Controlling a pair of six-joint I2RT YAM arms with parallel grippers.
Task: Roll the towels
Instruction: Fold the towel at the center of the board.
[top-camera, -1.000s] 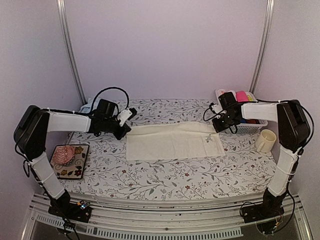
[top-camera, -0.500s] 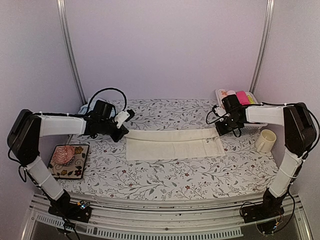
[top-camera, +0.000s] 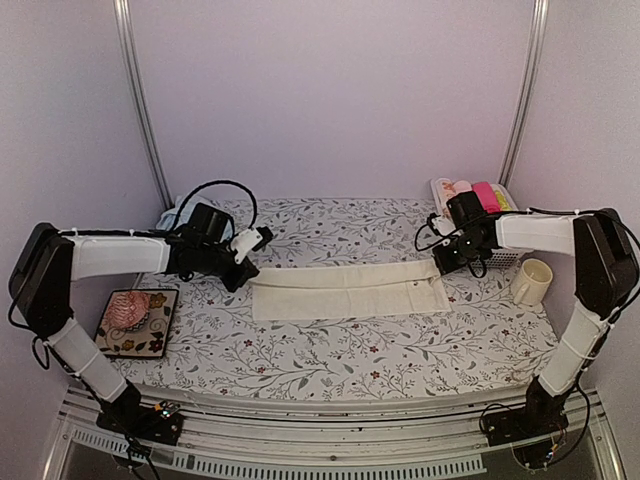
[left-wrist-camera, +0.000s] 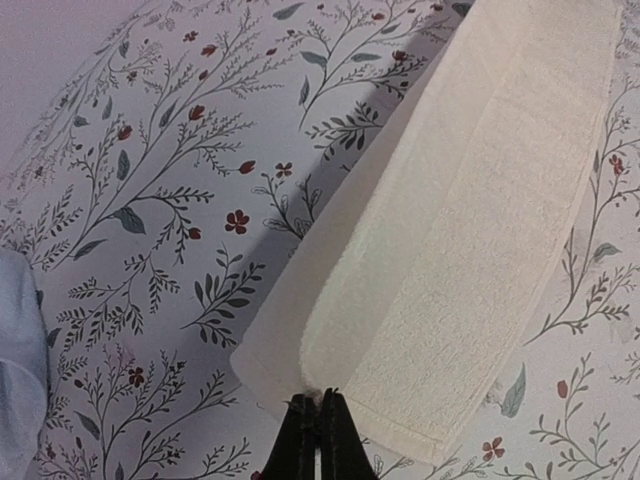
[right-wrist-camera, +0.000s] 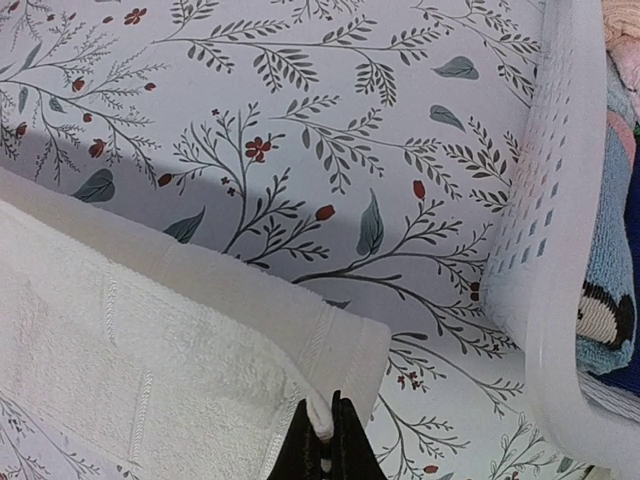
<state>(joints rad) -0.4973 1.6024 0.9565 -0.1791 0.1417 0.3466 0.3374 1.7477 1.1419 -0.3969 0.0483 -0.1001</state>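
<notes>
The cream towel (top-camera: 345, 290) lies across the middle of the table, its far half folded toward the front. My left gripper (top-camera: 243, 274) is shut on the towel's left corner, seen in the left wrist view (left-wrist-camera: 322, 398) with the towel (left-wrist-camera: 470, 240) stretching away. My right gripper (top-camera: 441, 262) is shut on the right corner, seen in the right wrist view (right-wrist-camera: 332, 415) pinching the towel (right-wrist-camera: 130, 350). A bit of the light blue towel (left-wrist-camera: 18, 350) (top-camera: 168, 216) shows at the left edge of the left wrist view, and behind the left arm.
A white basket (top-camera: 495, 255) with folded cloths stands at the back right; its wall (right-wrist-camera: 555, 250) is close to my right gripper. A cream mug (top-camera: 531, 281) stands to its right. A pink knitted lump (top-camera: 128, 310) sits on a tray (top-camera: 155, 340) at the left.
Both grippers have carried the towel's far edge toward the front and still hold it above the table.
</notes>
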